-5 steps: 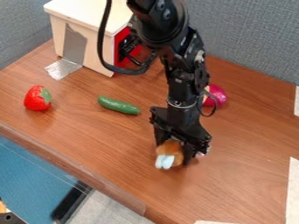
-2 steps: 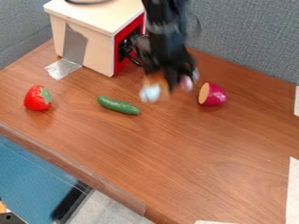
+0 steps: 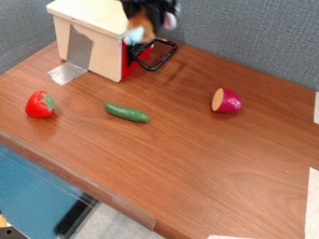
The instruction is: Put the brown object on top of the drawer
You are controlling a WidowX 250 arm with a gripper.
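The brown object [image 3: 141,23] is most likely light, a small stuffed toy by the look of it, so its weight should ask little of the arm. It probably has some give: a firm squeeze would dent it rather than crack it, and a fuzzy cover, if that is what it has, would grip well and hardly slip. The best hold seems to be across the thick brown middle, with the pale end and the pink bit left free, since those look like loose parts that could fold or swing and tip it as it is set down. The claw [image 3: 151,11] has it pinched and holds it up in the air, at the top of the camera view, beside the upper front edge of the drawer [image 3: 107,58] and above the black handle [image 3: 163,57]; whether any of it is over the lid cannot be told from this angle. Being soft and rounded, it may roll a little on the flat lid, so a low, gentle release well in from the edge looks wise. As for looks, it is a warm orange-brown in the body, with a pale bluish-white end pointing down and a rounded pink part off to the right, its outline somewhat blurred
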